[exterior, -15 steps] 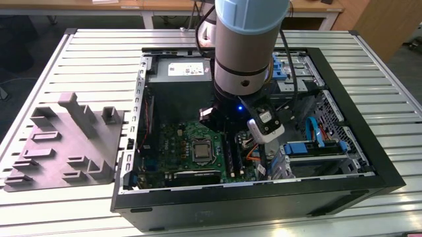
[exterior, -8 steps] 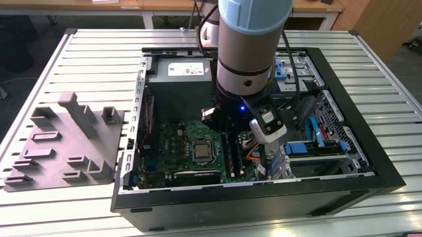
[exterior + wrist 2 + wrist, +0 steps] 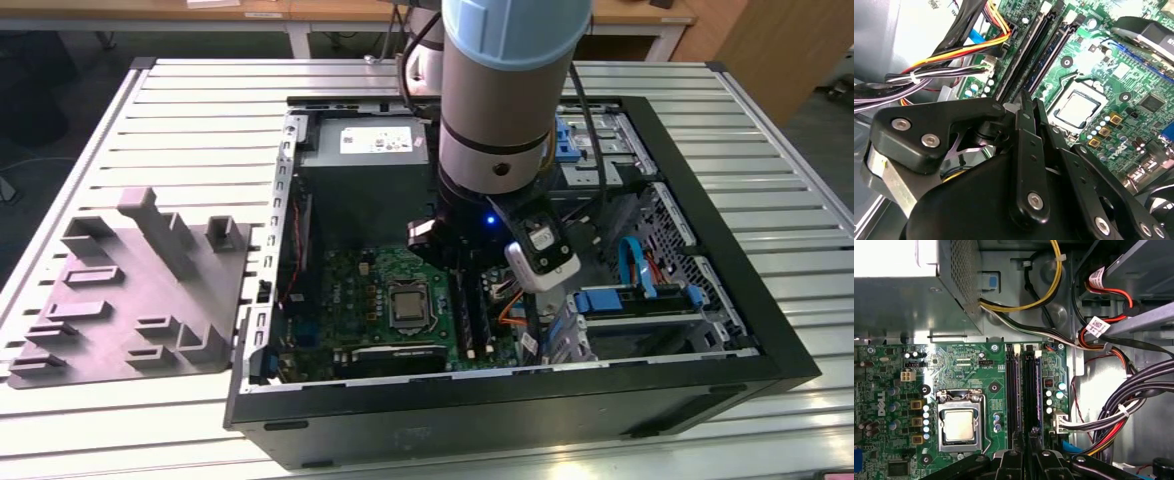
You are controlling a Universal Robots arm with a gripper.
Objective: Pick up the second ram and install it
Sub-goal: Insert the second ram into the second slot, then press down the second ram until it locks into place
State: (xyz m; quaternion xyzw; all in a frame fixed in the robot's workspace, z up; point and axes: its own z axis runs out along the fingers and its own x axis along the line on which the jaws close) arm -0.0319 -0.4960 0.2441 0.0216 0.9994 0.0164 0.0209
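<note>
One arm [image 3: 514, 90] upright, tool [image 3: 1026, 460] over motherboard [image 3: 954, 365].

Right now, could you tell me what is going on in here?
A robot arm reaches into an open computer case. Its claw is down over the memory slots beside the processor, at one end of the second ram, which stands in a slot on the motherboard. Whether it is fully seated is unclear.

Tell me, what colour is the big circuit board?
Green motherboard, clearest in the first wrist view.
</note>
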